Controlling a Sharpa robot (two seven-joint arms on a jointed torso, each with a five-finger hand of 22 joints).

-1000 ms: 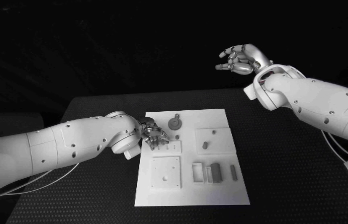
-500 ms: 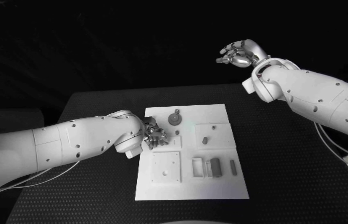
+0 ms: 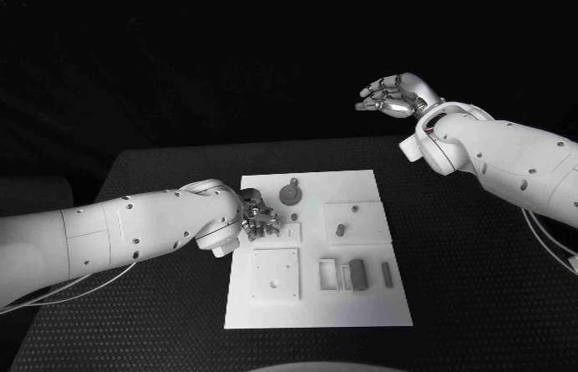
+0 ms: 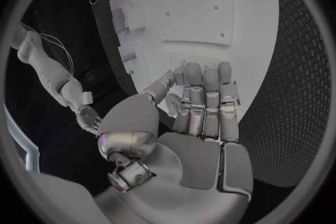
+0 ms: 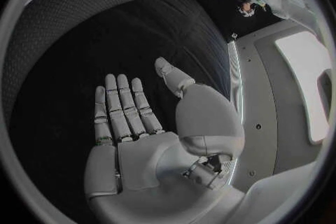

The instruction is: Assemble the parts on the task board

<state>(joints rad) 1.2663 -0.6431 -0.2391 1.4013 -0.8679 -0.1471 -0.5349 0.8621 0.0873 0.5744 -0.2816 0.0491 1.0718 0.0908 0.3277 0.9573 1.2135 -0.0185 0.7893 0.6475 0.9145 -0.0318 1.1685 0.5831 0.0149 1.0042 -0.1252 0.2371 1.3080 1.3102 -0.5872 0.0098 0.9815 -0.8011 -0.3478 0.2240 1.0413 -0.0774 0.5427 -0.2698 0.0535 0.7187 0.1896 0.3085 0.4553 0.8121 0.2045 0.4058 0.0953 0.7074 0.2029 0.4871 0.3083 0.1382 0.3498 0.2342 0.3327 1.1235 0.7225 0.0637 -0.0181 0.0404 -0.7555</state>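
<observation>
The white task board lies in the middle of the black table. On it I see a round grey part with a stem, a small oval part, a dark block and a thin bar. My left hand rests low over the board's left edge beside a small slotted plate. In the left wrist view its fingers lie bent and close together over the board, with nothing seen in them. My right hand is raised beyond the table's far edge, its palm flat and empty.
A raised square plate with a hole and an open frame sit on the board's near half. Bare black table lies right of the board. My left forearm stretches over the table's left side.
The whole head view has shifted a little. My left hand stays at the board's left edge. My right hand stays raised and has barely moved.
</observation>
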